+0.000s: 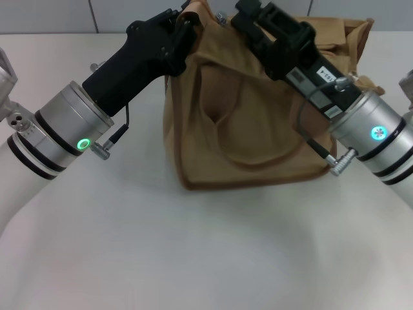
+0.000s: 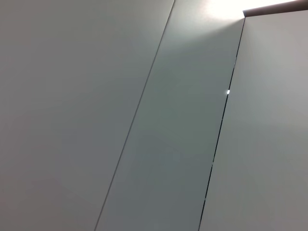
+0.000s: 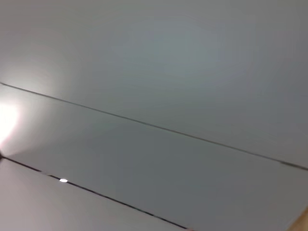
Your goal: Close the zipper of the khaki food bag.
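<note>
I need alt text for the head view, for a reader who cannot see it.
A khaki food bag stands on a white table, with both robot arms reaching to its top. The left gripper is at its left top corner, the right gripper near the top middle.

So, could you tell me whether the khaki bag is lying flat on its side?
No, the khaki food bag stands upright on the table, with both arms reaching to its top.

Bag (image 1: 251,123) stands on counter (image 1: 193,252), upper centre of frame; left claw (image 1: 177,29) at its upper-left corner, right claw (image 1: 248,16) at its top, upper right.
</note>
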Robot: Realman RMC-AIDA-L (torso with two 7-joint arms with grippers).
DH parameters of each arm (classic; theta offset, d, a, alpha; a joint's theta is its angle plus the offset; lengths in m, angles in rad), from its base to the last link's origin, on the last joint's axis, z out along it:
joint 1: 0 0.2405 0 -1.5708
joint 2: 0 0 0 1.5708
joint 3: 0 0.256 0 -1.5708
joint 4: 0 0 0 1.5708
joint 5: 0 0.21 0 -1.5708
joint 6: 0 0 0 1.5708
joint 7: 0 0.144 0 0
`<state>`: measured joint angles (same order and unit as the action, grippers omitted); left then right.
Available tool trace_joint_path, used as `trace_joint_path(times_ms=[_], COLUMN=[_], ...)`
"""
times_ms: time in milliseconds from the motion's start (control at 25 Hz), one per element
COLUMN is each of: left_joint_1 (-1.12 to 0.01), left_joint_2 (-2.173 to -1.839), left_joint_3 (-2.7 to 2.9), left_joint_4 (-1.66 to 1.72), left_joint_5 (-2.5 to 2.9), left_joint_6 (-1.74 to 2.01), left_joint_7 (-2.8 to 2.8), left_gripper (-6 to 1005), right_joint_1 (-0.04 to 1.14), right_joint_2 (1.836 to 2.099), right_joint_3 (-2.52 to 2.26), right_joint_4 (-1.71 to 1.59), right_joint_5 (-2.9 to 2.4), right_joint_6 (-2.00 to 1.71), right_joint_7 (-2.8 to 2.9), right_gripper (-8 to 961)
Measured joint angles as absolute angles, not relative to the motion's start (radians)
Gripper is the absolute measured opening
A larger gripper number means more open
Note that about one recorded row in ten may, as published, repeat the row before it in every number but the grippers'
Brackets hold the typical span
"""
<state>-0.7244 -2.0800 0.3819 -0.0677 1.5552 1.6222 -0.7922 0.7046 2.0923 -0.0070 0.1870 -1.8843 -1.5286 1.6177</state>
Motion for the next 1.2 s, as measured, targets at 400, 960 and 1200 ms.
trace_joint_path(times_ms=[400,960,1200], left_joint_1=[-0.728,-0.732,-0.733], left_joint_2=[-2.08,-2.08,-2.08], left_joint_3=[0.376,0.38,0.38], left_joint_4=[-0.064,-0.064,-0.064], left_joint_5=[1.549,1.555,1.556], left_joint_6=[1.614,1.621,1.622], left_joint_7=[-0.792,-0.791,-0.791], left_gripper=[29,30,30], right_joint_1=[0.652,0.757,0.767], right_joint_2=[2.089,2.082,2.089], right_joint_3=[0.033,-0.1,-0.116], right_joint_4=[0.144,-0.06,-0.052], right_joint_5=[-1.885,-1.895,-1.869], right_joint_6=[-1.655,-1.618,-1.574], right_joint_7=[1.468,1.689,1.68], right_gripper=[366,369,370])
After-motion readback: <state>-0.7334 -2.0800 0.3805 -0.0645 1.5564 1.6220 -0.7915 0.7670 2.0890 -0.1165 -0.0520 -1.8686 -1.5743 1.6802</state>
